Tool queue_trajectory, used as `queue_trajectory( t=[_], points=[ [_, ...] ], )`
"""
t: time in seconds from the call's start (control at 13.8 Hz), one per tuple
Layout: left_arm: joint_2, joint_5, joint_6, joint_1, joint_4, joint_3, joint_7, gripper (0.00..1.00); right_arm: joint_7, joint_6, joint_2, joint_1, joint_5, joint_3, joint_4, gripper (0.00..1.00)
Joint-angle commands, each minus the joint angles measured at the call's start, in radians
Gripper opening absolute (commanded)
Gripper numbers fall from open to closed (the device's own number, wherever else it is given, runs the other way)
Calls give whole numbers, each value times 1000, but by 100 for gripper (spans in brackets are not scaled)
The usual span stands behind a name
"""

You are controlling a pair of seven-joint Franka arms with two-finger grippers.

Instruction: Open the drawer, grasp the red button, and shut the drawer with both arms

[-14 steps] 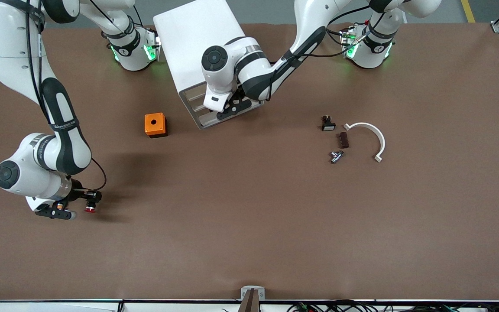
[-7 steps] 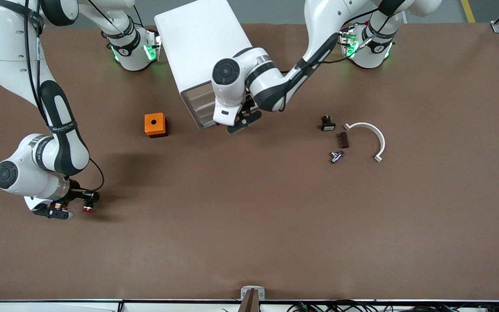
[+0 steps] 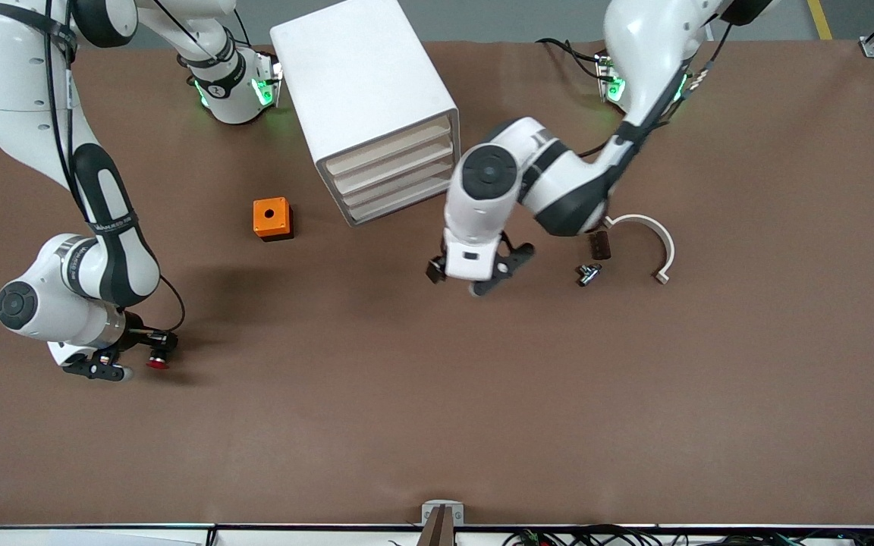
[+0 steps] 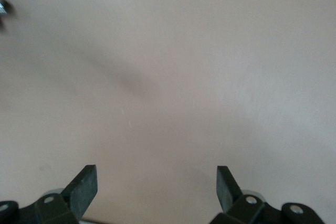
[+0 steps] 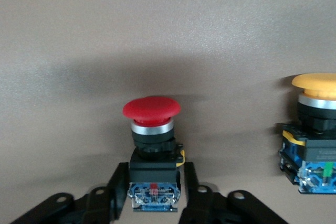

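The red-capped button (image 5: 152,129), with black body and blue rear end, sits between my right gripper's (image 5: 152,182) fingers, which are opening to let go of its body. In the front view this gripper (image 3: 150,353) is letting go of the button (image 3: 156,363) on the table at the right arm's end. My left gripper (image 3: 461,279) is open and empty over bare table, between the drawer unit (image 3: 365,83) and the small parts. Its wrist view shows only bare table between its open fingers, at the gripper (image 4: 157,182). All the drawers (image 3: 395,178) look flush and shut.
A yellow-capped button (image 5: 315,129) stands beside the red one. An orange box with a hole (image 3: 271,218) lies beside the drawer unit. A white arc (image 3: 653,235), a brown piece (image 3: 599,244) and a metal part (image 3: 589,273) lie toward the left arm's end.
My left arm has swung away from the drawer unit's front, toward the front camera and the small parts. The drawer fronts now show uncovered. The right arm has barely moved.
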Motion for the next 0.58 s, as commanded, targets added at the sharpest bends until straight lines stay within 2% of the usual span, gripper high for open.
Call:
queue_trajectory(
  t=[0.0,0.22,0.51],
  points=[
    [-88,21,-73,102,-18,-4,103,100,-22,-1,-16,-13,16,14,-2,100],
    [-184,21,-158,211,-20,-5,304,100,-24,-64,-50,-13,7,14,38,100],
    [-304,22,-291,317,-20,-5,491,100,-19,-317,-110,-9,-14,12,148,100]
  ],
)
